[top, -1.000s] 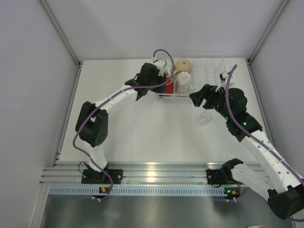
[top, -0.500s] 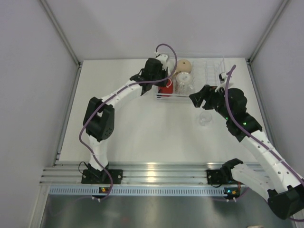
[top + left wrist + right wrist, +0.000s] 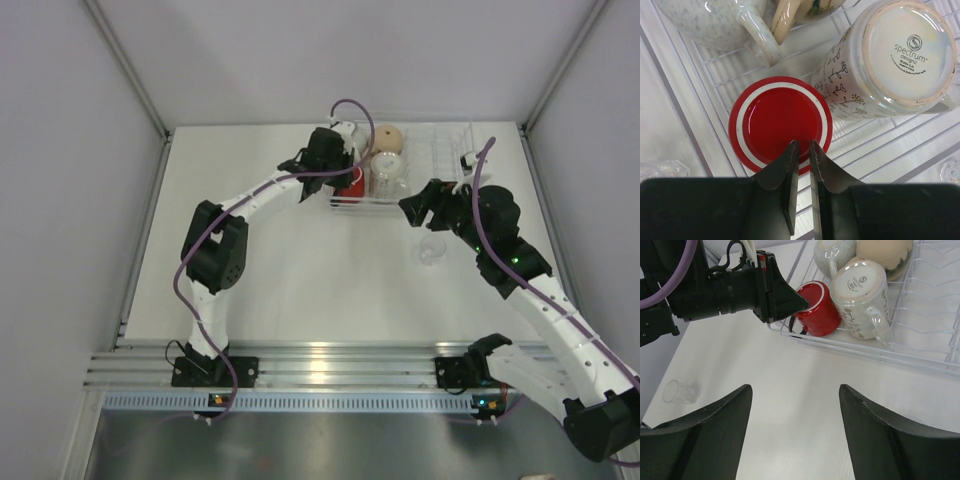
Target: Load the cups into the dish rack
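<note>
The clear dish rack (image 3: pixel 440 150) stands at the back of the table. In it are a red mug (image 3: pixel 350 186), a white flowered mug (image 3: pixel 386 176), a speckled white mug (image 3: pixel 832 252) and a tan mug (image 3: pixel 388 138). My left gripper (image 3: pixel 338 168) hovers at the rack's left end. In the left wrist view its jaws (image 3: pixel 801 145) stand almost together over the red mug's base (image 3: pixel 775 117), with nothing between them. My right gripper (image 3: pixel 415 207) is open and empty (image 3: pixel 795 400) over the table in front of the rack (image 3: pixel 935 315). A clear glass (image 3: pixel 432 250) stands beside it.
Another small clear glass (image 3: pixel 680 390) stands on the table left of the rack, and it also shows in the left wrist view (image 3: pixel 665 170). The rack's right half (image 3: pixel 920 135) holds bare ribbed slots. Walls close in the table on both sides.
My left gripper has moved back and right over the rack's left end, and its elbow has swung inward. The right arm and the clear glass have not moved.
</note>
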### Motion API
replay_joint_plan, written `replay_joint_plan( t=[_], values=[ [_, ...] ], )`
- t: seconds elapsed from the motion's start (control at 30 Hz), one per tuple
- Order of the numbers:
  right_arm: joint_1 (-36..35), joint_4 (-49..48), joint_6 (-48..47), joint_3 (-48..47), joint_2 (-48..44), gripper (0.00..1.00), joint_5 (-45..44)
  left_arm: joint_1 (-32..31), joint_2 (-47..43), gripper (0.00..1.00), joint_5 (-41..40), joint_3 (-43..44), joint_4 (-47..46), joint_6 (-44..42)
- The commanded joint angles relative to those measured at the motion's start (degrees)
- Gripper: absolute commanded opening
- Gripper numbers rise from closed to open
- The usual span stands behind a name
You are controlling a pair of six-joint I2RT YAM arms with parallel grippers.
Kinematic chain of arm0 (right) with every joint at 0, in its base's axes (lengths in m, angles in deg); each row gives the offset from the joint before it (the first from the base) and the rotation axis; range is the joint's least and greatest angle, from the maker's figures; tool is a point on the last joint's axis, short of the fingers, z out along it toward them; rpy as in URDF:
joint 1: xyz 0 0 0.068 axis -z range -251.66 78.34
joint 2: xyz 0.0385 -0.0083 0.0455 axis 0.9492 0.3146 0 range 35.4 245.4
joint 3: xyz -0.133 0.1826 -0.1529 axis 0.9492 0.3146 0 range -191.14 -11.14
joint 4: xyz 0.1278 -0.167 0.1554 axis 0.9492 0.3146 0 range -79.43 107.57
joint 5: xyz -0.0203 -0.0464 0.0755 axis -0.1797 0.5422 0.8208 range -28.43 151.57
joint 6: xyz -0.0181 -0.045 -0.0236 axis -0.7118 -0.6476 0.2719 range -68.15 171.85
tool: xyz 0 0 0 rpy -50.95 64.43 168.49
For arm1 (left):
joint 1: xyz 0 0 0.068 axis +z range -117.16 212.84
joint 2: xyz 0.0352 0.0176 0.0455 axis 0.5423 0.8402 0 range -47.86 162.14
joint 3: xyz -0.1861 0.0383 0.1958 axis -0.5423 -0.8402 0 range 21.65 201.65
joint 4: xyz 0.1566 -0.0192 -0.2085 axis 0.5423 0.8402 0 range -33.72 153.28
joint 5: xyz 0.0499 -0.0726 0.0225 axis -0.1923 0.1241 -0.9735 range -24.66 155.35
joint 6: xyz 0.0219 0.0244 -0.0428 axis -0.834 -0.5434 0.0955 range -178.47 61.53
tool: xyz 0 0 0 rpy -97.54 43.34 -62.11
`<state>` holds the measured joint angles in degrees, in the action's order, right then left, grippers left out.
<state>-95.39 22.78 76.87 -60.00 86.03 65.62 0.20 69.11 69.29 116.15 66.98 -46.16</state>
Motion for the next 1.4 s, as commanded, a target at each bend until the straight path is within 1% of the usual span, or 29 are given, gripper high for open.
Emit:
replay_joint_plan(
  t=[0.0, 0.07, 0.17, 0.2, 0.27, 0.33, 0.37, 0.4, 0.43, 0.47, 0.5, 0.57, 0.63, 0.67, 0.7, 0.73, 0.77, 0.8, 0.83, 0.87, 0.9, 0.97, 1.0, 1.07, 1.1, 1.23, 1.27, 1.3, 1.37],
  values=[
    [0.87, -0.61, -1.20, -1.76, -0.62, 0.71, -0.19, 0.12, -3.13, 0.20, 2.29, 1.30, -1.29, -0.45],
    [0.87, -0.43, -1.28, -1.50, -0.45, 0.70, -0.19, 0.21, -5.07, 0.21, 4.22, 1.83, -1.21, -0.28],
    [0.88, 0.71, -1.20, -2.63, 0.51, 0.71, 0.16, 0.21, -10.17, 0.25, 4.75, 2.18, -1.29, 0.78],
    [0.87, 1.76, -1.20, -3.43, 0.96, 0.71, 0.16, 0.12, -12.96, 0.28, 4.84, 2.18, -1.21, 1.13],
    [0.96, 4.48, -1.02, -5.01, 1.66, 0.71, 0.25, 0.12, -15.88, 0.31, 4.50, 1.92, -0.86, 1.74],
    [0.87, 5.80, -0.76, -5.45, 1.31, 0.70, -0.36, 0.12, -20.62, 0.34, 4.23, 0.87, 0.89, 1.75],
    [0.96, 7.38, -0.67, -5.37, 0.70, 0.70, -0.71, 0.12, -22.47, 0.36, 3.71, -1.92, 1.16, 1.66],
    [0.88, 8.09, -0.93, -5.19, 0.35, 0.70, -1.15, 0.12, -26.57, 0.36, 1.87, -3.69, 1.51, 1.75],
    [0.87, 8.79, -1.11, -4.93, -0.09, 0.70, -1.15, 0.12, -28.70, 0.38, 0.20, -5.97, 1.78, 2.01],
    [0.96, 9.93, -1.28, -4.23, -0.79, 0.70, -1.07, 0.21, -30.90, 0.40, -1.47, -9.91, 2.39, 2.18],
    [0.96, 10.38, -1.63, -3.88, -1.23, 0.70, -0.54, 0.21, -34.84, 0.40, -5.14, -12.04, 2.92, 2.27],
    [0.87, 10.99, -1.81, -2.48, -2.72, 0.70, 0.07, 0.21, -40.29, 0.42, -7.62, -17.47, 4.32, 1.75],
    [0.88, 11.00, -1.90, -1.42, -4.13, 0.70, 1.13, 0.21, -43.13, 0.42, -12.71, -19.78, 6.43, 1.74],
    [0.87, 10.82, -1.81, -0.37, -5.53, 0.70, 1.39, 0.30, -45.58, 0.42, -15.17, -21.71, 10.01, 2.36],
    [0.87, 10.65, -1.64, 0.16, -6.33, 0.70, 2.00, 0.21, -46.82, 0.42, -17.28, -22.42, 11.52, 2.80],
    [0.87, 10.38, -1.38, 1.13, -7.90, 0.70, 2.27, 0.30, -48.05, 0.43, -22.79, -23.30, 13.36, 4.28],
    [0.87, 10.21, -0.85, 1.57, -8.53, 0.70, 2.45, 0.30, -50.06, 0.47, -25.71, -24.09, 16.17, 5.25],
    [0.87, 9.60, -0.50, 2.01, -9.05, 0.70, 2.45, 0.47, -51.04, 0.50, -28.27, -26.10, 17.33, 5.78],
    [0.87, 9.42, -0.06, 2.62, -9.93, 0.70, 2.54, 0.48, -51.75, 0.52, -32.99, -27.34, 18.12, 5.88],
    [0.87, 9.24, 0.55, 2.89, -10.11, 0.70, 2.45, 0.74, -52.62, 0.55, -34.08, -28.31, 19.61, 6.14],
    [0.87, 8.72, 0.73, 3.16, -10.20, 0.70, 2.45, 2.57, -52.81, 0.56, -33.92, -29.88, 20.58, 7.97],
    [0.87, 7.92, 0.74, 4.38, -10.29, 0.70, 2.80, 5.91, -53.07, 0.56, -28.93, -31.03, 22.43, 10.00],
    [0.87, 7.75, 0.74, 4.82, -10.12, 0.70, 2.63, 9.40, -53.33, 0.56, -27.34, -31.82, 22.96, 11.57],
    [0.87, 8.44, 0.48, 5.00, -9.33, 0.70, 2.80, 11.89, -53.68, 0.57, -25.75, -34.72, 23.49, 12.90],
    [0.87, 8.62, 0.21, 5.00, -9.32, 0.70, 3.06, 13.55, -53.95, 0.57, -25.83, -35.34, 23.75, 14.13],
    [0.87, 9.85, -0.14, 5.00, -10.20, 0.72, 2.63, 16.47, -54.65, 0.59, -29.60, -38.33, 26.47, 18.09],
    [0.87, 10.11, -0.06, 5.00, -10.38, 0.73, 2.10, 16.99, -54.65, 0.59, -29.78, -38.68, 26.91, 18.70],
    [0.87, 10.29, -0.14, 5.00, -10.55, 0.79, 1.31, 17.96, -55.00, 0.61, -30.13, -39.04, 27.18, 19.58],
    [0.88, 10.90, 0.03, 4.74, -10.64, 0.84, 0.61, 18.67, -55.36, 0.64, -30.92, -39.91, 28.49, 20.55]
  ],
)
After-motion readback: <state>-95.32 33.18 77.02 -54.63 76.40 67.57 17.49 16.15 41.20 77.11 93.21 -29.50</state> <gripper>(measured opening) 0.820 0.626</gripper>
